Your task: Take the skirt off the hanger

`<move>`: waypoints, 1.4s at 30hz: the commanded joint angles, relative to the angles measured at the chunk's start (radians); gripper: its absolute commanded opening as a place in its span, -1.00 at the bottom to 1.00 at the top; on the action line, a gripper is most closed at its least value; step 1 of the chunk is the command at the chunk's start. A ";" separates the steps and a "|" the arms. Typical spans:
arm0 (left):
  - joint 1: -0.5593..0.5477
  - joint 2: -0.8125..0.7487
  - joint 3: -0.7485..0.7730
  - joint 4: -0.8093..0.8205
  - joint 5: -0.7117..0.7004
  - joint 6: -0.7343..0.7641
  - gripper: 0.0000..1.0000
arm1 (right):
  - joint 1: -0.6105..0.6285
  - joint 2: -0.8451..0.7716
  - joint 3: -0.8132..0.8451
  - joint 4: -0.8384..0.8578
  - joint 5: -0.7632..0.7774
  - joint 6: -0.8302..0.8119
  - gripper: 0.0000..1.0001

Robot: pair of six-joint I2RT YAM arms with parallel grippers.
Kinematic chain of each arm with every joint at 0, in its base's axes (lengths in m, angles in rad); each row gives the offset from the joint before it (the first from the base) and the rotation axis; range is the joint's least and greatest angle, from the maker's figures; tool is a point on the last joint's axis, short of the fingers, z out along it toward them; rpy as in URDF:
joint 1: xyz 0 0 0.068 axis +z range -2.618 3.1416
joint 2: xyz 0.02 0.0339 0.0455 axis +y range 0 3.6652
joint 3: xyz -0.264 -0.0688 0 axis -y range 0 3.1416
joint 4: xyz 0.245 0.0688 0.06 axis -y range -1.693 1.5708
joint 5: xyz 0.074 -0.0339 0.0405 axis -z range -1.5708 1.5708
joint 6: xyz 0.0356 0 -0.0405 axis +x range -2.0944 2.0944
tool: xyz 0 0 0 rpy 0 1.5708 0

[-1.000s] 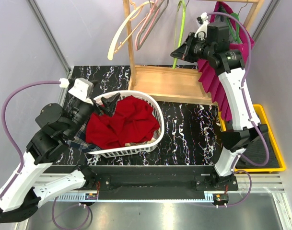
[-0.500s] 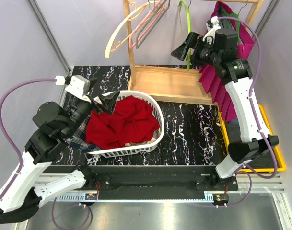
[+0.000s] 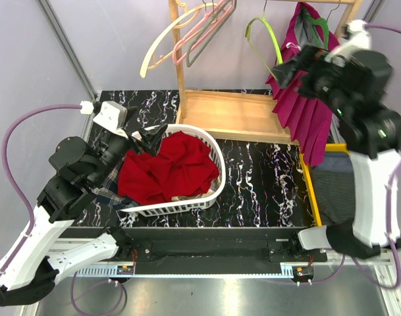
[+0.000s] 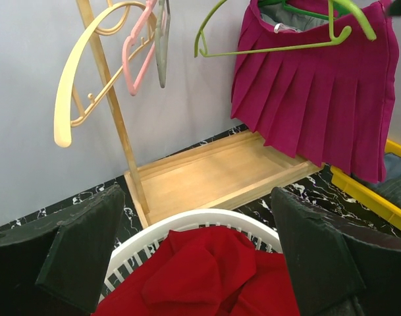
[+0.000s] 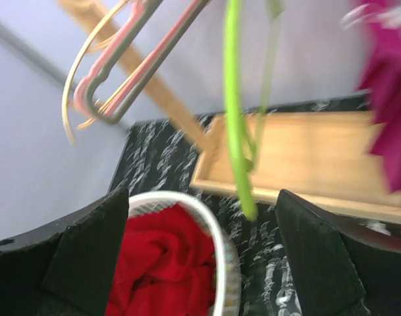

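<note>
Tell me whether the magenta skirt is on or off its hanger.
On: the magenta skirt hangs from a dark green hanger, pleats falling straight.

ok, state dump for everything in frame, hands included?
skirt: on its hanger on the rack, not removed
lime hanger: bare, hanging
cream hanger: bare, hanging
basket: on the table, holds a red garment
left hand: open, empty, over the basket
right hand: open, empty, up by the rack
</note>
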 commanded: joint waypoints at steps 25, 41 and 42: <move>0.029 -0.124 -0.271 -0.013 0.103 -0.036 0.98 | -0.270 0.296 0.190 0.288 0.457 -0.141 0.62; 0.038 -0.121 -0.279 0.033 0.056 -0.012 0.98 | -0.306 0.409 0.193 0.219 0.253 -0.064 0.32; 0.040 -0.123 -0.276 0.034 0.054 -0.010 0.98 | -0.306 0.421 0.203 0.216 0.249 -0.063 0.29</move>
